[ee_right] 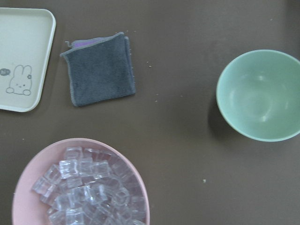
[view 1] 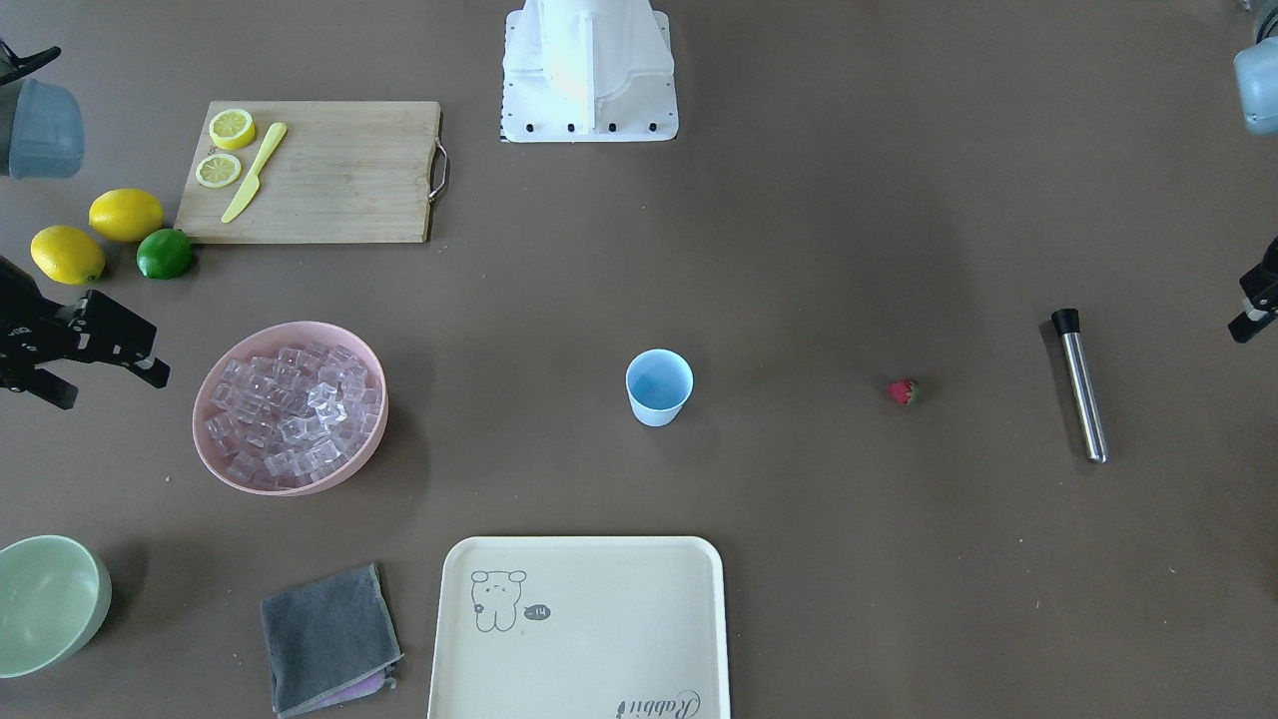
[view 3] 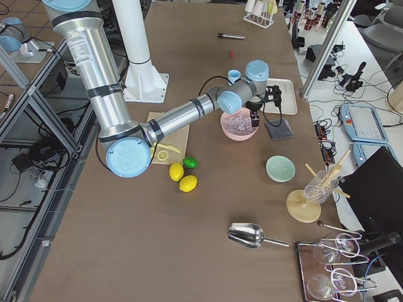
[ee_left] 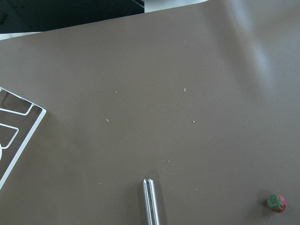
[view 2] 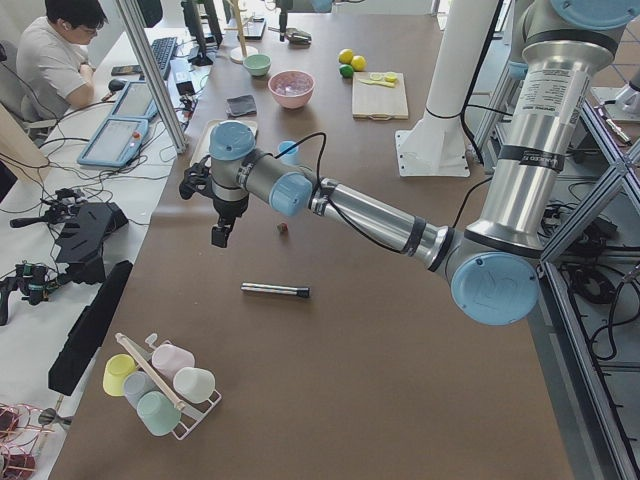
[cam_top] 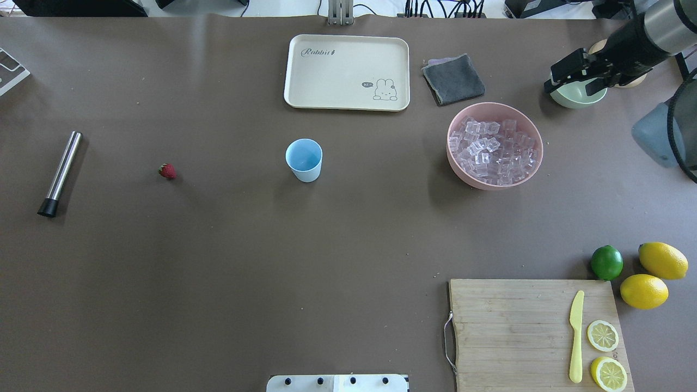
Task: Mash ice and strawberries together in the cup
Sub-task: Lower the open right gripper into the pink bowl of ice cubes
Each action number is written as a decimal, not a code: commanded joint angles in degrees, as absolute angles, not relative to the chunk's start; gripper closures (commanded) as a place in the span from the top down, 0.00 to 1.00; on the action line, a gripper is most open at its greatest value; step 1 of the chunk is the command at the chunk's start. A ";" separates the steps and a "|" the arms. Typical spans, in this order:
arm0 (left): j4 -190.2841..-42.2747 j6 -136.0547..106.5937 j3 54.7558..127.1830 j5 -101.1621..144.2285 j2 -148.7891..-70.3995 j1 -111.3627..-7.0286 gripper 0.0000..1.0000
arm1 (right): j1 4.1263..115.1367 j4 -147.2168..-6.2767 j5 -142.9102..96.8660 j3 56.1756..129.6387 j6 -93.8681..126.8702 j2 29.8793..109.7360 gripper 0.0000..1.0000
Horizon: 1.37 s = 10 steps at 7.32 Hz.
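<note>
The cup [cam_top: 304, 159] stands empty, ice [cam_top: 493, 149] in the pink bowl [cam_top: 490, 185] near it, strawberry [cam_top: 167, 171] well apart opposite; right gripper [cam_top: 572, 79] spread, left gripper [view 2: 218, 236] spread too; loading seems the step in hand, needing a descent onto ice.

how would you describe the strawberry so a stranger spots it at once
In the overhead view, find the cream tray at the far edge; the blue cup stands in front of it. Left of the cup, before the steel rod, lies the strawberry: tiny, green-capped, the only red thing there.
</note>
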<state>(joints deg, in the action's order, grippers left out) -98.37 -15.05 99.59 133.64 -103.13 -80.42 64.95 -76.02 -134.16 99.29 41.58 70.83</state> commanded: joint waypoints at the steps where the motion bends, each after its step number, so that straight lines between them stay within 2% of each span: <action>1: -98.44 -14.94 99.41 133.59 -103.36 -80.25 0.98 | 57.70 -73.05 -127.67 98.71 47.87 68.57 0.98; 4: -98.26 -15.03 99.05 133.68 -103.80 -80.07 0.98 | 52.12 -72.60 -123.05 98.70 52.47 68.55 0.97; 6: -98.26 -15.03 98.18 133.68 -103.97 -79.89 0.98 | 51.77 -70.25 -122.00 95.47 52.38 67.68 0.89; 10: -98.26 -15.12 98.09 133.77 -103.97 -79.19 0.98 | 50.02 -67.50 -118.49 92.46 52.38 67.24 0.91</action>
<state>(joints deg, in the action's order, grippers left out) -98.26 -15.09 98.06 133.70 -103.94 -79.29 50.60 -67.71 -119.84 93.15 52.39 67.37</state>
